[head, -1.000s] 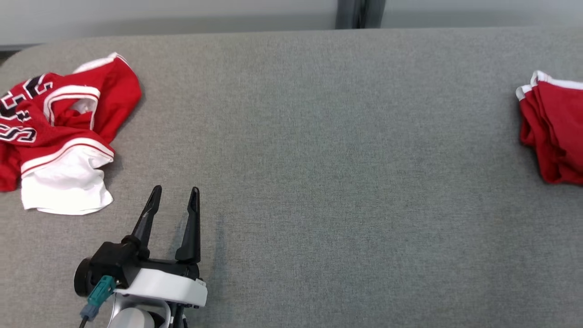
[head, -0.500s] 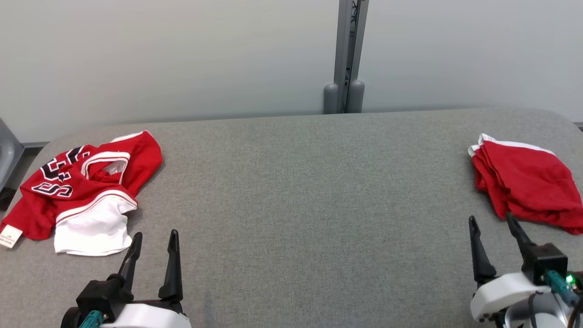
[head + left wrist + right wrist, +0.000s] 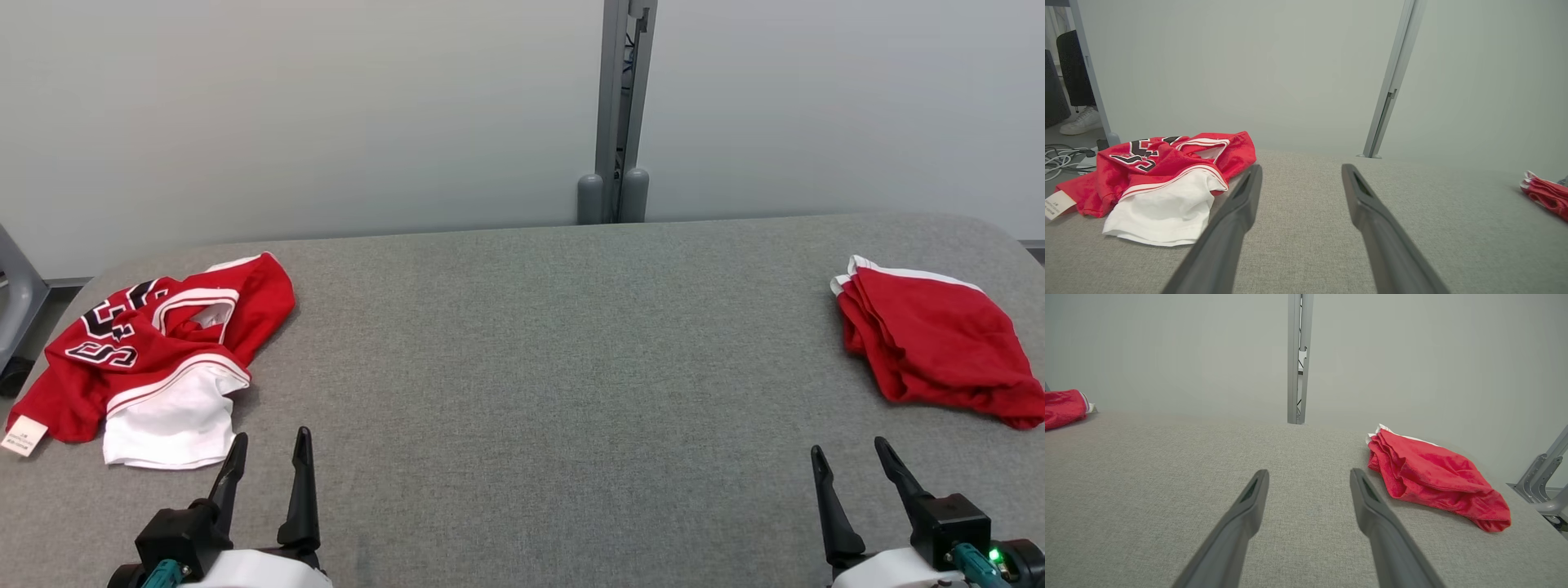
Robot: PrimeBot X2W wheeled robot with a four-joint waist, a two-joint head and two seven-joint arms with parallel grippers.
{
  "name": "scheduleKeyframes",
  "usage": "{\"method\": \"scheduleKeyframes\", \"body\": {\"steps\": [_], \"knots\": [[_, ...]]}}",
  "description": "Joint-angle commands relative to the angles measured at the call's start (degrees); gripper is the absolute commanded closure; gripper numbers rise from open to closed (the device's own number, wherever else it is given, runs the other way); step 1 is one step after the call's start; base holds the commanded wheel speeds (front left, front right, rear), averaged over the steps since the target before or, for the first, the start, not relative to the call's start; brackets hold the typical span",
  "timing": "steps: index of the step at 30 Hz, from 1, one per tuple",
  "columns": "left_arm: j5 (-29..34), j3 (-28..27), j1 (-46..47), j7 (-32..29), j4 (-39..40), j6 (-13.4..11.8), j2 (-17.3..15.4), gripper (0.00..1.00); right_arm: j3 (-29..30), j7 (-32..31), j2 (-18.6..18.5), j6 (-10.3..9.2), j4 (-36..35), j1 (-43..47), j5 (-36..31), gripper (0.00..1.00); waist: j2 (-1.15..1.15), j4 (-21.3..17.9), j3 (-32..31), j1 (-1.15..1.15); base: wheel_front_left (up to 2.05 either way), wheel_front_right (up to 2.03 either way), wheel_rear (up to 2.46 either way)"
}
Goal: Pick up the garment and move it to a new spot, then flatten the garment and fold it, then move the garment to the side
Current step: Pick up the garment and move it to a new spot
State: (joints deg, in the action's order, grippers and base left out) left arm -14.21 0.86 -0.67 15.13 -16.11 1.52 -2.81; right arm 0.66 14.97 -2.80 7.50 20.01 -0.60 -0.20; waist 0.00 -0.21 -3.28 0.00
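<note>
We're at the pick-up step: left pincer (image 3: 270, 438) and right pincer (image 3: 847, 447) gape wide and empty at the bottom corners, the crumpled jersey (image 3: 155, 359) waits middle-left on the worktop (image 3: 539, 367), so next we likely reach up-left and pinch it.

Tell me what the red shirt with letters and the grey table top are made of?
The red jersey looks like thin, slightly shiny sports fabric, maybe polyester: it crumples in soft folds. The grey table top seems matte woven cloth, perhaps padded: fine weave, rounded corners.
</note>
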Motion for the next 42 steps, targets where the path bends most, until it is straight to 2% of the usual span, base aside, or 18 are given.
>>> {"method": "scheduleKeyframes", "body": {"steps": [1, 6, 10, 21, 25, 29, 35, 42], "knots": [[-0.2, -0.2, 0.6, 0.0, 0.0, 0.2, -0.2, 0.00, -0.1, 0.3, -0.2, 0.00, -0.3, 0.3, 0.5, 0.00, 0.00, 0.0, 0.0, 0.00, 0.00, 0.00, 0.00], [0.3, -0.1, 1.2, 0.0, 0.1, 0.4, -0.2, 0.00, -0.3, 0.3, -0.2, 0.00, -0.8, 0.8, 1.0, 0.00, 0.00, 0.7, 0.4, 0.00, 0.00, 0.00, 0.00], [0.5, -0.5, 1.8, 0.0, 0.5, -0.1, -0.2, 0.00, -1.0, 0.3, -0.2, 0.00, -1.9, 0.8, 0.9, 0.00, 0.00, 3.0, 0.6, 0.00, 0.00, 0.00, 0.00], [0.8, -2.2, 1.1, 0.0, 1.0, 0.0, -0.2, 0.00, -7.7, 0.3, -0.2, 0.00, -3.4, 1.6, 4.7, 0.00, 0.00, 17.0, -1.0, 0.00, 0.00, 0.00, 0.00], [0.3, -2.7, 0.2, 0.0, 1.1, -0.4, -0.2, 0.00, -9.7, 0.3, -0.2, 0.00, -3.1, 1.8, 5.8, 0.00, 0.00, 20.1, -1.5, 0.00, 0.00, 0.00, 0.00], [0.0, -3.4, -0.4, 0.0, 1.7, -0.4, -0.2, 0.00, -10.7, 0.3, -0.3, 0.00, -3.1, 1.3, 5.7, 0.00, 0.00, 20.3, -1.3, 0.00, 0.00, 0.00, 0.00], [-0.5, -4.2, 1.2, 0.0, 1.4, -0.2, -0.2, 0.00, -9.8, 0.3, -0.3, 0.00, -3.3, 0.5, 4.0, 0.00, 0.00, 17.3, 1.3, 0.00, 0.00, 0.00, 0.00], [-1.8, -5.3, 9.1, -0.2, -3.0, 1.2, -1.3, 0.00, -8.7, 0.3, -0.3, 0.00, -4.7, -1.8, 0.3, 0.00, 0.00, 13.1, 8.9, 0.00, 0.00, 0.00, 0.00]]}}
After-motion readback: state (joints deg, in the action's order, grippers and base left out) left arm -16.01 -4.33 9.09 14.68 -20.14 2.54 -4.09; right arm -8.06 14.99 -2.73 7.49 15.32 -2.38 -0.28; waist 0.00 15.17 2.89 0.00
